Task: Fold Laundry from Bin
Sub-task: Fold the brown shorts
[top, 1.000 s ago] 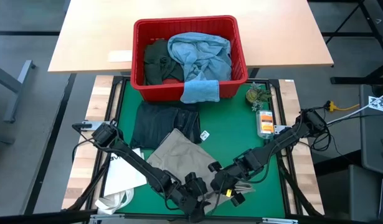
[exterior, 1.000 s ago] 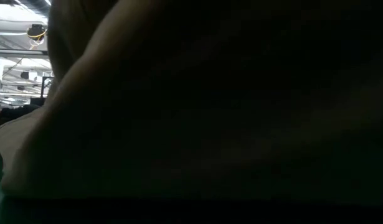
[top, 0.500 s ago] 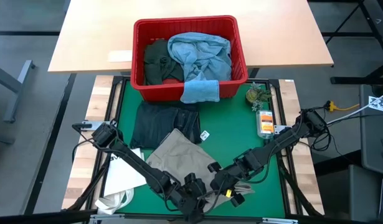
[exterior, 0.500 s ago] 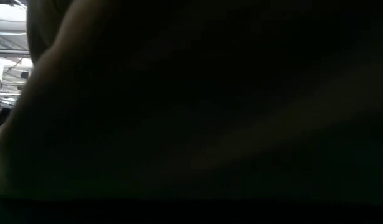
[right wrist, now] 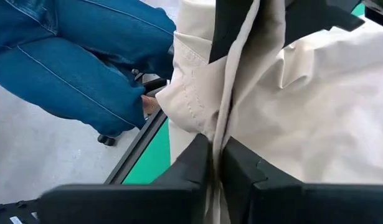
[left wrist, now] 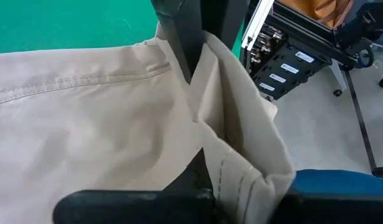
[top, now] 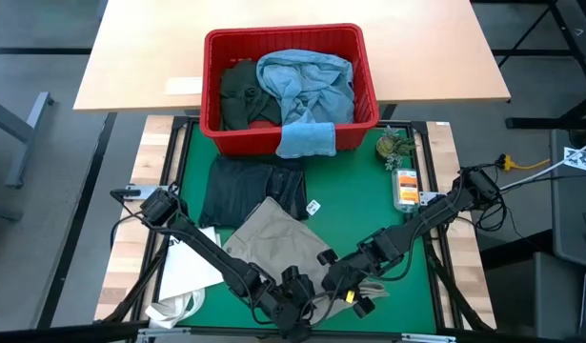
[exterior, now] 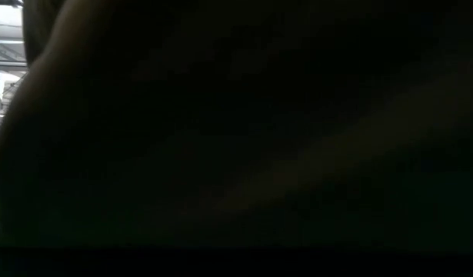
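The khaki trousers (top: 272,233) lie spread on the green mat, their near end bunched up at the table's front edge. My left gripper (top: 294,305) and my right gripper (top: 338,289) stand close together there, each shut on that near end. Folded dark jeans (top: 250,186) lie flat on the mat behind the trousers. The red bin (top: 209,76) stands at the far edge and holds a light blue garment (top: 307,81) and a dark green piece (top: 240,95). A small light blue cloth (top: 305,140) hangs over its near rim. The low view is blocked by dark cloth. My left gripper pinches a raised fold of the khaki trousers (left wrist: 207,84) between its two fingers, beside a stitched edge (left wrist: 241,180). The fingers slant down from the table's left. The rest of the cloth lies on the mat. My right gripper pinches a fold of the khaki trousers (right wrist: 231,99) between its two fingers, close to a stitched hem (right wrist: 186,57). More than one layer runs through the fingers. The fingers slant down from the table's right, and the cloth drapes off both sides.
A white tote bag (top: 188,274) lies at the mat's near left. A small green thing (top: 393,145) and an orange bottle (top: 405,189) sit at the right edge. A person's leg in blue jeans (right wrist: 66,68) is just beyond the front edge.
Both arms have kept their places. In the low view the dark cloth before the camera has spread toward the picture's left and now hides nearly all of the room behind.
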Robot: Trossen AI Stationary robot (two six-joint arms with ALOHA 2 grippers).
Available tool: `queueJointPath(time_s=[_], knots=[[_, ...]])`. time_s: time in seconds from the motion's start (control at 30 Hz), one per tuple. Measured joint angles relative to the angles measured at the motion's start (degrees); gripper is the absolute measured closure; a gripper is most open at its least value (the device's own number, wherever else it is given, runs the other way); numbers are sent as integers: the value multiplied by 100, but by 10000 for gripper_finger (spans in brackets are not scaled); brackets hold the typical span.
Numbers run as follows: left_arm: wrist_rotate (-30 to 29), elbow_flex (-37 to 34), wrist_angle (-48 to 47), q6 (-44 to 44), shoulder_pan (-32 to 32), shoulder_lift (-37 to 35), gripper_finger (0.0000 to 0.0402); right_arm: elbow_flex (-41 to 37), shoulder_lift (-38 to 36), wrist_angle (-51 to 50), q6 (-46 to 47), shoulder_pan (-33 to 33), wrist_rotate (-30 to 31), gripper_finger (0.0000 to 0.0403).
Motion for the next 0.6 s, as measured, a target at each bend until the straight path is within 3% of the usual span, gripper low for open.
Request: queueJointPath(time_s=[0.3,0.53,0.6], knots=[[0,0,-4,0,-28,2,399,0,2,-76,18,-42,-148,231],[2,0,-12,2,-28,2,399,0,2,-646,-21,17,-1496,186],[2,0,-27,2,-28,2,399,0,4,-900,-96,59,-1626,183]])
